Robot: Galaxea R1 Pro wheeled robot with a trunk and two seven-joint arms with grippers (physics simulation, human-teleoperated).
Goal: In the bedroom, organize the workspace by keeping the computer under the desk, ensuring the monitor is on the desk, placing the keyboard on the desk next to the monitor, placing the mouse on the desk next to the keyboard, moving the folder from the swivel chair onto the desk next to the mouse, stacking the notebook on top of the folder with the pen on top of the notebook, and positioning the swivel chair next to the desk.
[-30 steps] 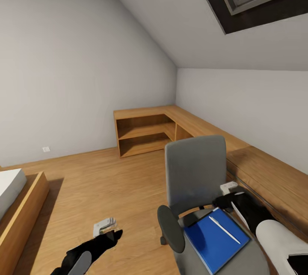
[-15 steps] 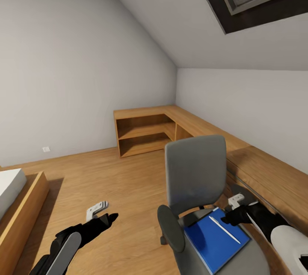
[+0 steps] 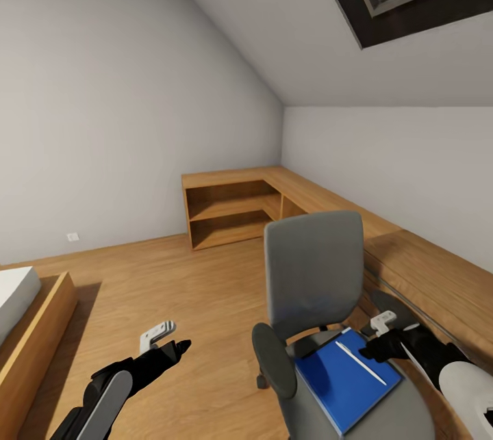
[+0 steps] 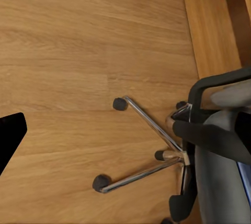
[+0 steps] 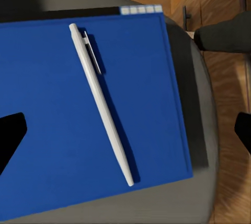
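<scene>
Jaws of right gripper (image 3: 375, 339) spread wide, holding nothing, over folder (image 5: 78, 125), pen (image 5: 100, 101) lying on folder on chair (image 3: 313, 269) seat, left gripper (image 3: 179, 346) jaw state unclear, above floor (image 4: 68, 51) beside chair base.

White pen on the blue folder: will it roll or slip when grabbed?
The slim white pen looks round and smooth, so probably rolls on the flat blue folder. Its clip may limit that. Likely light; the right tool could nudge it away.

blue folder (image 5: 78, 119), white pen (image 5: 102, 104), grey swivel chair (image 3: 313, 269).
</scene>
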